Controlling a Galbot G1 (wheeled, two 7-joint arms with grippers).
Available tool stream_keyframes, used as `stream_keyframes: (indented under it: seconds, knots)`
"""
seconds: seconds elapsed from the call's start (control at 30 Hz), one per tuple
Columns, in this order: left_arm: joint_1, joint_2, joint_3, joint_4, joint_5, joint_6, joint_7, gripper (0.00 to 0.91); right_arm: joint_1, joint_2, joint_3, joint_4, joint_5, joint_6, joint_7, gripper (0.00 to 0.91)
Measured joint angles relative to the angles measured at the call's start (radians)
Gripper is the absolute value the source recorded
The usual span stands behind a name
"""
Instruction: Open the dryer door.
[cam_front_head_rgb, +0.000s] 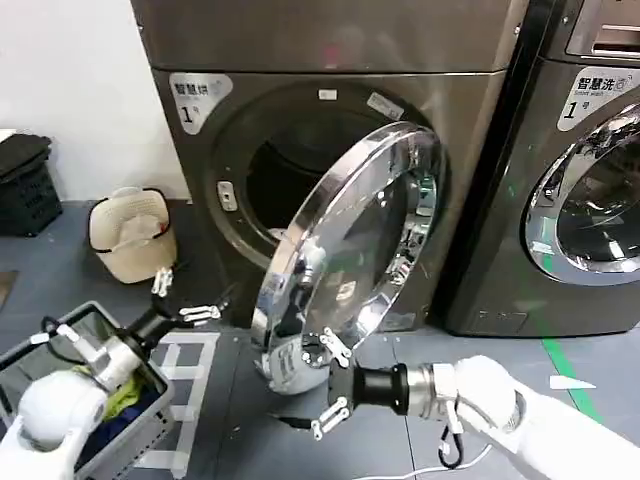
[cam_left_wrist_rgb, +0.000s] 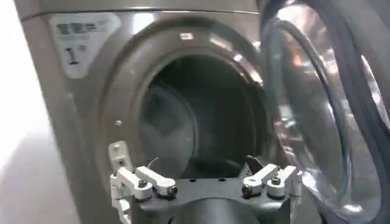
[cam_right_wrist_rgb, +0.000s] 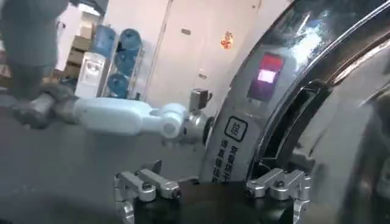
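Observation:
The grey dryer (cam_front_head_rgb: 300, 100) stands ahead with its round chrome-rimmed glass door (cam_front_head_rgb: 355, 240) swung partly outward, leaving the dark drum (cam_front_head_rgb: 275, 180) exposed. My right gripper (cam_front_head_rgb: 327, 385) is open at the door's lower rim; in the right wrist view the labelled door edge (cam_right_wrist_rgb: 234, 143) rises between the spread fingers of that gripper (cam_right_wrist_rgb: 210, 185). My left gripper (cam_front_head_rgb: 183, 298) hovers open and holding nothing, low at the left of the machine. In the left wrist view it (cam_left_wrist_rgb: 207, 182) faces the drum opening (cam_left_wrist_rgb: 201, 115), with the door (cam_left_wrist_rgb: 311, 122) beside it.
A second machine (cam_front_head_rgb: 590, 180) stands close on the right. A beige basket (cam_front_head_rgb: 133, 232) sits on the floor at the left, a black crate (cam_front_head_rgb: 25, 185) behind it. A grey bin with clothes (cam_front_head_rgb: 150, 400) is beside my left arm. A cable (cam_front_head_rgb: 440, 465) lies on the floor.

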Motion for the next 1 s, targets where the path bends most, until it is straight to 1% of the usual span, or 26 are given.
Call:
stream_keyframes:
  seconds: [0.13,0.4,0.7,1.0]
  knots:
    - [-0.021,0.007,0.057,0.009,0.012,-0.014,0.01,0.907,-0.063,-0.02,0.076,-0.001,0.003,0.02,-0.054,0.907]
    - [-0.051,0.029,0.151,0.011,0.032,-0.026,0.028,0.907,-0.209,-0.037,0.256,-0.011,0.014,0.048,-0.076,0.907]
    - [-0.079,0.032,0.224,0.018,0.057,-0.034,0.049,0.907,-0.33,-0.059,0.404,-0.03,0.034,0.064,-0.078,0.907]
    - [-0.108,0.024,0.287,0.015,0.064,-0.035,0.053,0.907,-0.456,-0.065,0.592,-0.053,0.046,0.103,-0.113,0.907]
